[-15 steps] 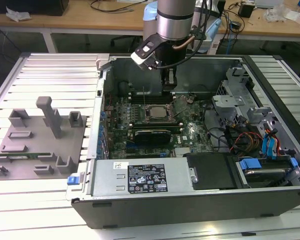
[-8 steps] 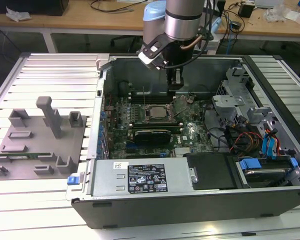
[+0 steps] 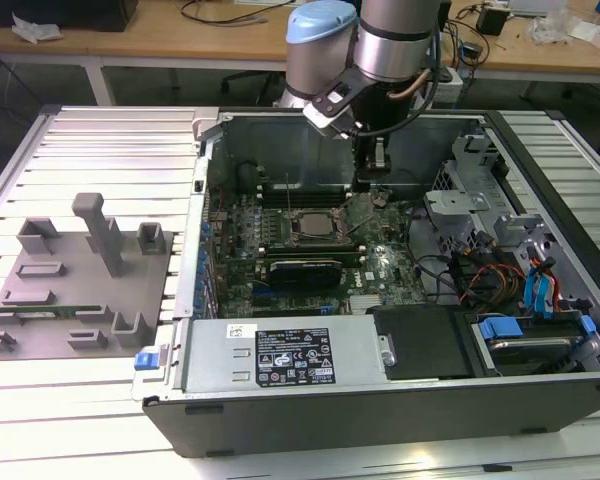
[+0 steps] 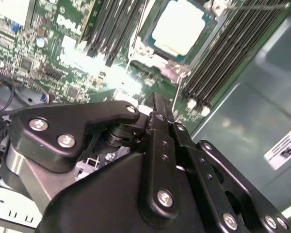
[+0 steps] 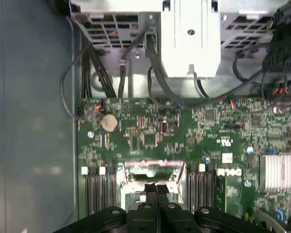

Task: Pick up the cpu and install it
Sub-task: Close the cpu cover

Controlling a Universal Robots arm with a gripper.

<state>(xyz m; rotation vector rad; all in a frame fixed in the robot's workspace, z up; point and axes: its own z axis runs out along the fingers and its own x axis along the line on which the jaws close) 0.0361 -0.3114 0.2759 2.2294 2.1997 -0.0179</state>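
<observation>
The gripper (image 3: pixel 372 170) hangs inside the open computer case (image 3: pixel 380 420), over the green motherboard (image 3: pixel 385 265), just to the exterior view's right of the square socket (image 3: pixel 315 228), whose middle is hard to make out. A grey tray (image 3: pixel 75 285) lies well apart on the exterior view's left.

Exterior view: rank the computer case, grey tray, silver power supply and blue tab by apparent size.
1. computer case
2. grey tray
3. silver power supply
4. blue tab
All sit at a similar distance from the camera, so the order looks reliable.
</observation>
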